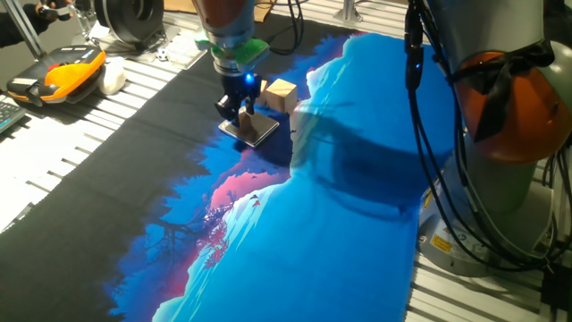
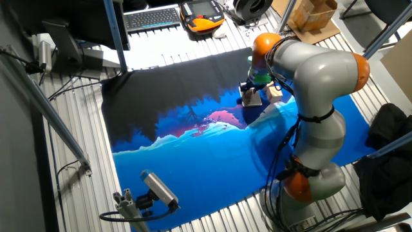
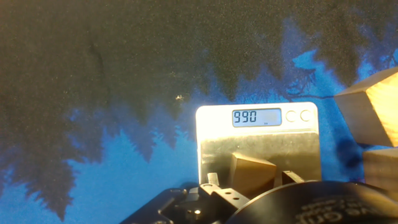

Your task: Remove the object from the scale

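Note:
The scale [image 3: 258, 146] is a silver-topped slab on the dark-and-blue mat; its display reads 990. The tiny tan-brown cube [image 3: 252, 175] sits on its near half. My gripper [image 3: 250, 182] is low over the scale with one finger on each side of the cube; the left finger [image 3: 211, 182] shows a gap to it, so the jaws look open. In one fixed view my gripper [image 1: 239, 112] is over the scale [image 1: 259, 134] and hides most of the cube. In the other fixed view my gripper [image 2: 252, 90] is over the scale [image 2: 253, 100].
Two larger pale wooden blocks [image 3: 373, 112] [image 3: 382, 167] lie just right of the scale; one shows in a fixed view [image 1: 280, 94]. An orange teach pendant [image 1: 63, 72], a keyboard [image 2: 151, 17] and a cardboard box [image 2: 312, 16] lie beyond the mat. The robot base [image 1: 500, 134] stands at the right.

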`<state>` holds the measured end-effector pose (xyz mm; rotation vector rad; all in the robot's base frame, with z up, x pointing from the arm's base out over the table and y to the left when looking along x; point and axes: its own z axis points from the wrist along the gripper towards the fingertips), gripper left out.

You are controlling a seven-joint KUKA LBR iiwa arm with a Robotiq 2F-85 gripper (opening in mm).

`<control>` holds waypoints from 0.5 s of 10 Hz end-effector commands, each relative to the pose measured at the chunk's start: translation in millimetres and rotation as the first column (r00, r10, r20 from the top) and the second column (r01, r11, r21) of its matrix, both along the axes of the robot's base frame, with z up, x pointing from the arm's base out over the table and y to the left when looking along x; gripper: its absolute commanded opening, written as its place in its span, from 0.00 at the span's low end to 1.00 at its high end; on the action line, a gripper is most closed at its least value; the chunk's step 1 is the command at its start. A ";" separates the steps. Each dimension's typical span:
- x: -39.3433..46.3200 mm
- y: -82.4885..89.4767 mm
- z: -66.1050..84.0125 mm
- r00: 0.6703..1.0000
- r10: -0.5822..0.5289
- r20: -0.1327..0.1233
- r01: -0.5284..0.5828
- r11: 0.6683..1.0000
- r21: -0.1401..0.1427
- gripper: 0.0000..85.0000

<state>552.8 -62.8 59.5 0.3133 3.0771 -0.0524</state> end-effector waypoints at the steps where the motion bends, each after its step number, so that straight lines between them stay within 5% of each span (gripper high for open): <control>1: 0.1 -0.1 -0.4 1.000 0.000 0.001 0.000 1.000 0.000 0.60; 3: -0.3 -1.1 -2.4 1.000 0.010 0.004 -0.010 1.000 0.004 0.60; 5: -0.2 -0.9 -1.8 0.999 0.043 0.006 -0.043 0.999 -0.008 0.20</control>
